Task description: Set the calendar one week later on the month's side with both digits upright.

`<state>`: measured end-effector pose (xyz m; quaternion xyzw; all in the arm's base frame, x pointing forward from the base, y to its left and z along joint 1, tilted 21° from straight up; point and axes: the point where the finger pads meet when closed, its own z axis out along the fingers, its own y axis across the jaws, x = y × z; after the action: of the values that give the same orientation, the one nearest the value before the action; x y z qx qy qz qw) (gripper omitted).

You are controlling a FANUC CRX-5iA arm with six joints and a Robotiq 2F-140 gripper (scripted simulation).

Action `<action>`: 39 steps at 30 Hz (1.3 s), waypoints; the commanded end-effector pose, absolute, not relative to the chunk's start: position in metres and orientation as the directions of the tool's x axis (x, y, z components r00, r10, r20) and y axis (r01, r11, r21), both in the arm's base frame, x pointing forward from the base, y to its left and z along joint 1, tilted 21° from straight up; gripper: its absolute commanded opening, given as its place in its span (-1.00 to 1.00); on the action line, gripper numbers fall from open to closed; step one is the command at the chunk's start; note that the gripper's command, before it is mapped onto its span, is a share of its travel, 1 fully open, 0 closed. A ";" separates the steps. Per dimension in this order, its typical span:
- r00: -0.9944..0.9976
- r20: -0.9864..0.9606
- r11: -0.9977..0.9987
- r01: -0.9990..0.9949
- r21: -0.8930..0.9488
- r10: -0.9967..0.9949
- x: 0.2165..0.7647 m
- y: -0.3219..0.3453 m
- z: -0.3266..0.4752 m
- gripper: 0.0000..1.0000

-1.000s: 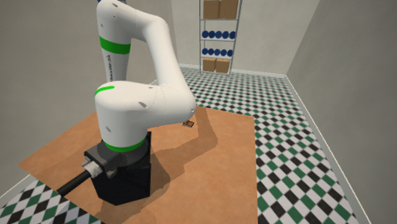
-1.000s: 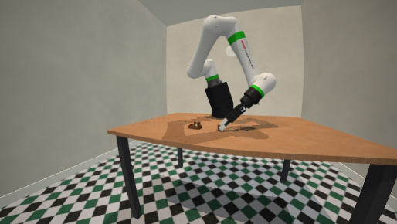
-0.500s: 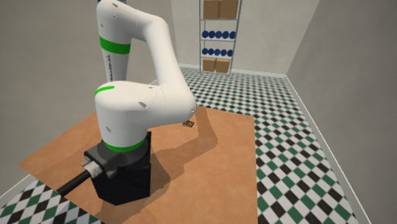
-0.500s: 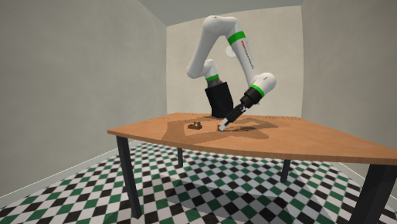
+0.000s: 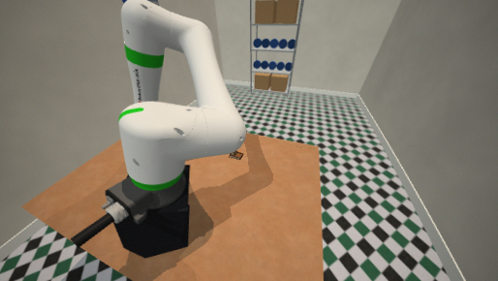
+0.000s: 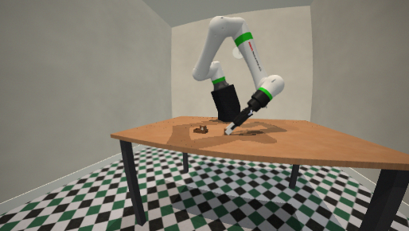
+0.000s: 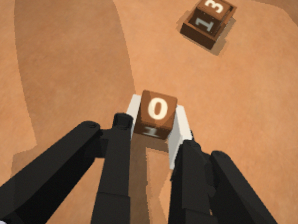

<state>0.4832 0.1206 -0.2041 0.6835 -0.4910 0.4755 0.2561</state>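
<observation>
Left of the tray (image 7: 200,32), low over the table (image 7: 67,63), the claw (image 7: 158,129) pinches the loose "0" cube (image 7: 157,113), likely to turn it. Tray, well apart, holds a cube reading 3 (image 7: 214,8).
</observation>
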 end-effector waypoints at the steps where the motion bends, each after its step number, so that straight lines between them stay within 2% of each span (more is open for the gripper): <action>1: 0.066 0.901 -0.387 -0.915 -0.117 -0.428 0.483 0.121 -0.204 -0.66; 39: 0.066 0.901 -0.387 -0.915 -0.117 -0.428 0.479 0.126 -0.187 -0.66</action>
<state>0.4806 0.1237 -0.1938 0.6836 -0.4910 0.4755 0.2560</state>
